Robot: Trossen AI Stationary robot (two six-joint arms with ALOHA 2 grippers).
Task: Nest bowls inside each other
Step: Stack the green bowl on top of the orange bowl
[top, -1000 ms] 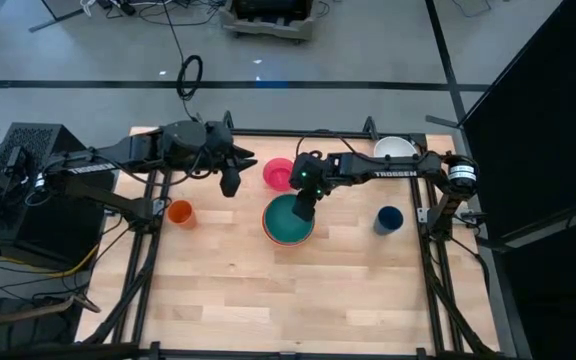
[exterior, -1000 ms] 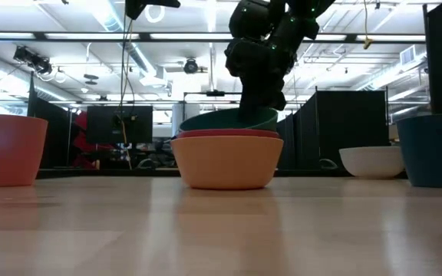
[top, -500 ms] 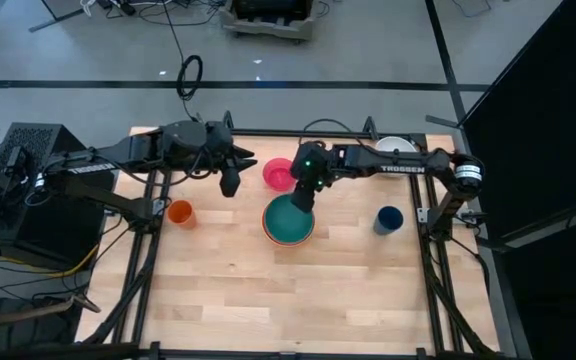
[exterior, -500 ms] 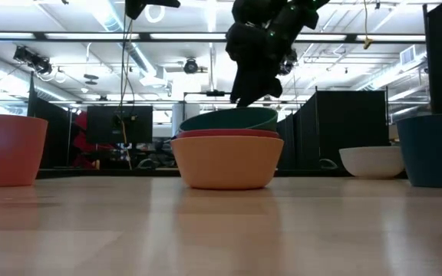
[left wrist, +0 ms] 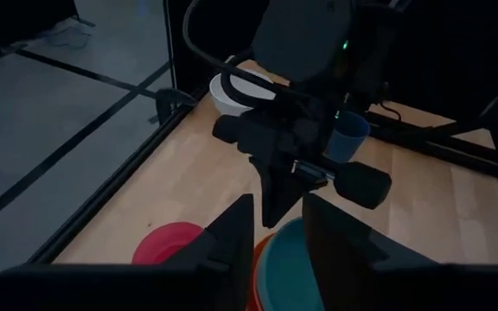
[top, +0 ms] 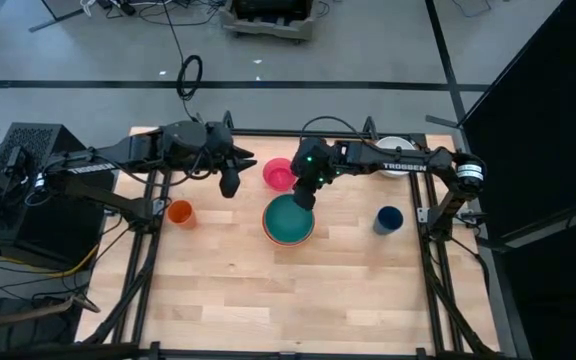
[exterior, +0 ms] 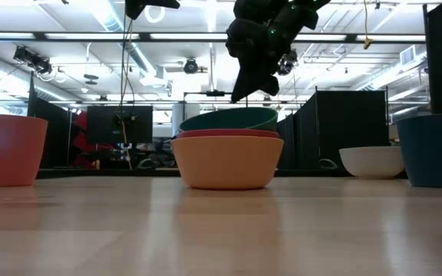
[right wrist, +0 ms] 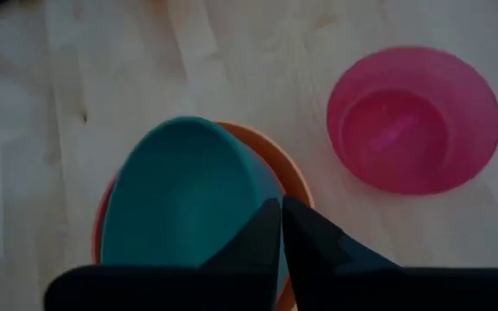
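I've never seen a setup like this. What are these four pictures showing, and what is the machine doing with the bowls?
Two dark robot arms work at a wooden table. One picture looks straight down, one looks level across the tabletop, and two come from cameras on the arms' wrists. In the middle, a teal bowl sits in a red bowl, which sits in an orange-yellow bowl. A pink bowl and a white bowl stand apart, not yet stacked. A small orange cup and a dark blue cup stand off to the sides. The right pincer hangs above the stack's rim, shut and holding nothing. The left pincer waits above the table beside the pink bowl.
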